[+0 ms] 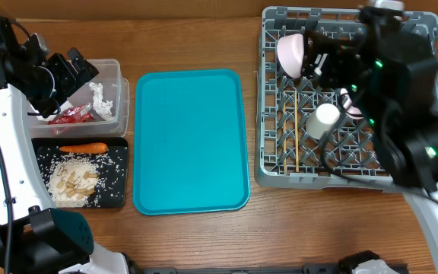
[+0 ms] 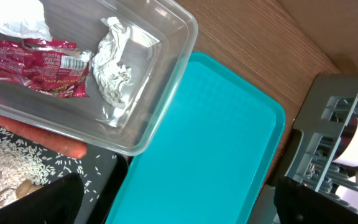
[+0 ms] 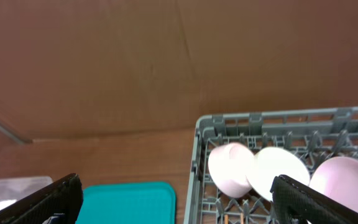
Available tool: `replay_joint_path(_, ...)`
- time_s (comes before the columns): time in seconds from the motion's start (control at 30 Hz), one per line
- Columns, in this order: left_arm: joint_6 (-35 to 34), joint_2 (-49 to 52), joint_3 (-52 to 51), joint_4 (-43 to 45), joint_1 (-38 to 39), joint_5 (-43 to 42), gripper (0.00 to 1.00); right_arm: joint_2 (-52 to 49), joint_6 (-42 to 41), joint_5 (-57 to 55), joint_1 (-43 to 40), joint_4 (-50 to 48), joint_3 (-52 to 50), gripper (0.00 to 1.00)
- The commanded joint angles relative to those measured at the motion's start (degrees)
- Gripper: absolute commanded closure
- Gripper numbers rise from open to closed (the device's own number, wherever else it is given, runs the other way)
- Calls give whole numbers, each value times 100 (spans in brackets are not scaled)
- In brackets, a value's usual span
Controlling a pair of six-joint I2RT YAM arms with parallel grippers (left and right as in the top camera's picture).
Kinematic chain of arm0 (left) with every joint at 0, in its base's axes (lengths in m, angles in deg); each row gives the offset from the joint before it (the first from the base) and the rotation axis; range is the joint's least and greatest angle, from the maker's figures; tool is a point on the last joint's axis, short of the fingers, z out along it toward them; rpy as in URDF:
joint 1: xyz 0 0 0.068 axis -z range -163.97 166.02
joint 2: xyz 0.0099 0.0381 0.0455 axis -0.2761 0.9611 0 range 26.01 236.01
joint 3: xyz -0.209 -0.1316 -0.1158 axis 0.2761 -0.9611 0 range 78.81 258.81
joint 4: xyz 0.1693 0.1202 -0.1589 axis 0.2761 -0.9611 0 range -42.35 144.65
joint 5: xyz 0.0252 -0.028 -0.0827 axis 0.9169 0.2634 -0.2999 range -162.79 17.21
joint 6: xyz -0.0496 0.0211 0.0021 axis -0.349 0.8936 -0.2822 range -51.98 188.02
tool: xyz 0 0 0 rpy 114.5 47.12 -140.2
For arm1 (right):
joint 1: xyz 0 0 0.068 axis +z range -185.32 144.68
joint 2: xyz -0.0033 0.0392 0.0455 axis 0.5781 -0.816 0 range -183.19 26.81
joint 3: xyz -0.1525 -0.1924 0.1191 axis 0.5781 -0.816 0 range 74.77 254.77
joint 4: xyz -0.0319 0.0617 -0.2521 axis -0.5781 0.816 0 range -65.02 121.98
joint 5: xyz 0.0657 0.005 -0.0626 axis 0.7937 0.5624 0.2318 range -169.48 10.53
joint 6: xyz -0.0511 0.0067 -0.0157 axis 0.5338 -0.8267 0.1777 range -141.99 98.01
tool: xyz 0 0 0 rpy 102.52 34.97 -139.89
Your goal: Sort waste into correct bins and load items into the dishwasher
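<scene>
The clear tub (image 1: 112, 72) holds a red wrapper (image 2: 36, 65), a white tissue (image 2: 17, 18) and a crumpled silvery-white wad (image 2: 117, 65). Below it, the black tray (image 1: 116, 171) carries a carrot piece (image 1: 82, 148), rice and beige scraps (image 1: 73, 179). My left gripper (image 1: 71, 72) hovers open above the tub, holding nothing. The grey dish rack (image 1: 272, 114) holds a white bowl (image 1: 291, 52), a cup (image 1: 325, 118) and chopsticks (image 1: 296, 133). Over the rack's back left part, my right gripper (image 3: 179, 202) is open and empty, with white bowls (image 3: 232, 168) below it.
A bare teal tray (image 1: 190, 141) lies between the bins and the rack. Both arms' white links reach in from the table's front corners. The right arm covers much of the rack's right side.
</scene>
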Motion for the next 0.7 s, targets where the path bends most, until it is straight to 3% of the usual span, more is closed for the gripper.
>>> replay_joint_path(0.0, -79, -114, 125, 7, 13, 39, 0, 684, 20, -413, -9, -52, -363, 0)
replay_joint_path(0.33, -79, -114, 125, 7, 13, 39, 0, 3021, -26, -570, -109, -1134, -3152, 0)
replay_joint_path(0.67, -79, -114, 125, 7, 13, 39, 0, 5178, -24, 236, -595, -2671, -5890, 0)
